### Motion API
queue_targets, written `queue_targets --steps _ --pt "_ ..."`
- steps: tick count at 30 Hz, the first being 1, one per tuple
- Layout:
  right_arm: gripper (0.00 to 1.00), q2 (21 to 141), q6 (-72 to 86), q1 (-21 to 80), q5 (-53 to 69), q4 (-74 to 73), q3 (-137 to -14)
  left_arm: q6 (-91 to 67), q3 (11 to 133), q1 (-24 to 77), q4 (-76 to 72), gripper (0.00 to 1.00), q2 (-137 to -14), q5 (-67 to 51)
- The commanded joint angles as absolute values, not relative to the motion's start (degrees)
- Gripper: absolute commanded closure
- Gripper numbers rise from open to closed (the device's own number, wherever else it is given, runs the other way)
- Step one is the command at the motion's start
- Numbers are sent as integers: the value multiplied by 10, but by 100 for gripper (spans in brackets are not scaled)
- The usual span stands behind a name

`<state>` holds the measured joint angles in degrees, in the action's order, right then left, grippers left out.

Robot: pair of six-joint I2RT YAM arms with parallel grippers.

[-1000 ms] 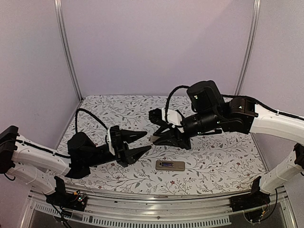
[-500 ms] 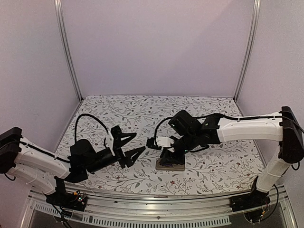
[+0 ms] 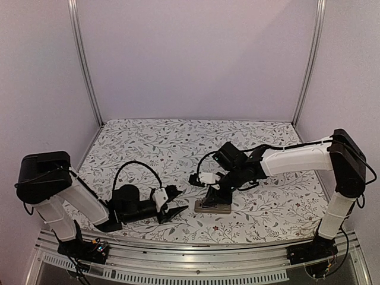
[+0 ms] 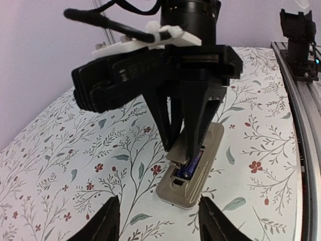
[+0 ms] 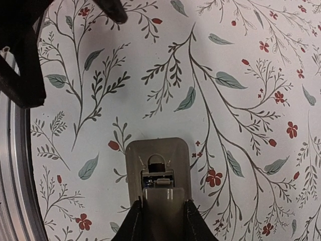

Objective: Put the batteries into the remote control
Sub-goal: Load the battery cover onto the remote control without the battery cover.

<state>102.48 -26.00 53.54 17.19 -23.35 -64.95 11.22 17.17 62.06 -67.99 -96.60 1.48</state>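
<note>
Under right tool (image 3: 209, 199): remote control (image 3: 221, 208) (face-down)

My small rectangular remote control (image 4: 209, 148) lies grey-tan back up, tan cover (image 5: 163, 206) tilted over one thin dark-blue cylindrical battery (image 4: 193, 165).

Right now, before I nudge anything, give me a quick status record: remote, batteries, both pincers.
remote control: lying back-up on the floral table, battery bay open
batteries: one blue cell lying in the bay; a second not discernible
right pincer: down on the remote, apparently clamped on a tan cover piece over the bay
left pincer: open, low beside the remote, touching nothing
</note>
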Motion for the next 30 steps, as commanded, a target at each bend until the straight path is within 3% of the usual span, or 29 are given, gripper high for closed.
queue_targets --steps 1,6,13,30 --pt "91 1048 -280 528 189 -214 -654 172 177 608 -675 42 -976 -91" --pt "91 1054 -278 528 205 -207 -655 214 224 607 -544 37 -978 -167" --pt "91 1060 -269 527 213 -200 -646 254 232 608 -553 28 -1007 -187" --pt "91 1061 -268 526 204 -202 -628 288 267 612 -548 28 -1061 -172"
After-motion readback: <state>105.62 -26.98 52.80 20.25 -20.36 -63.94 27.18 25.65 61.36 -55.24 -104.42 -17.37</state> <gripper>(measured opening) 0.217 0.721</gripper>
